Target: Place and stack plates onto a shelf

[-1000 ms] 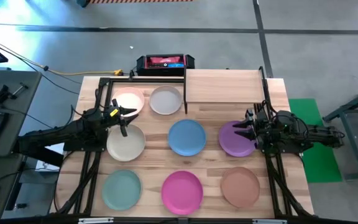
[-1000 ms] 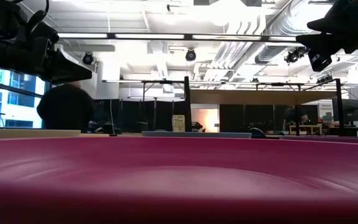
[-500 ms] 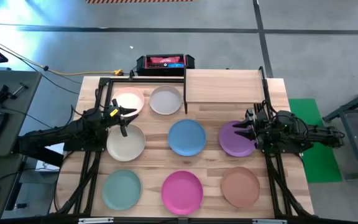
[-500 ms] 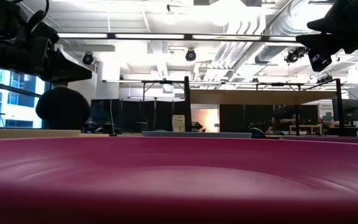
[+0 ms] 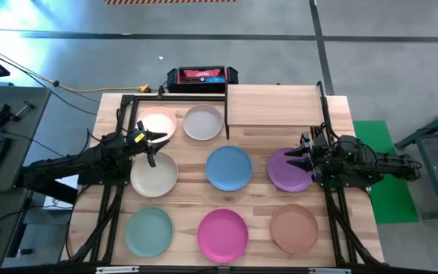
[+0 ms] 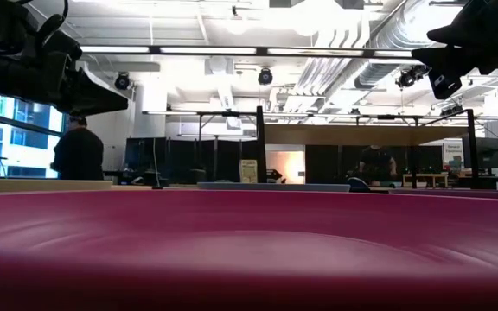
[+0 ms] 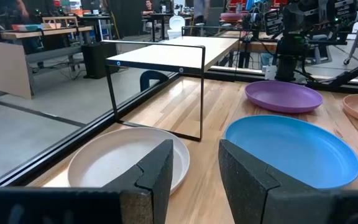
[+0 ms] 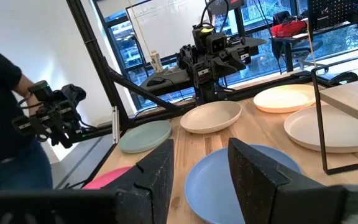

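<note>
My left gripper [image 5: 152, 144] hangs with fingers spread, empty, at the far edge of the cream plate [image 5: 154, 175]; my right gripper [image 5: 301, 154], likewise spread, sits over the purple plate [image 5: 289, 169], just before the shelf [image 5: 272, 105].

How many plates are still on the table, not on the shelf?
8, none hidden: pink plate, grey-white plate at the back; cream plate, blue plate, purple plate mid-row; teal plate, magenta plate, brown plate in front.

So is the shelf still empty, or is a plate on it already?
Empty: the shelf top shows bare wood in the high view, and its plank carries nothing in the left wrist view.
</note>
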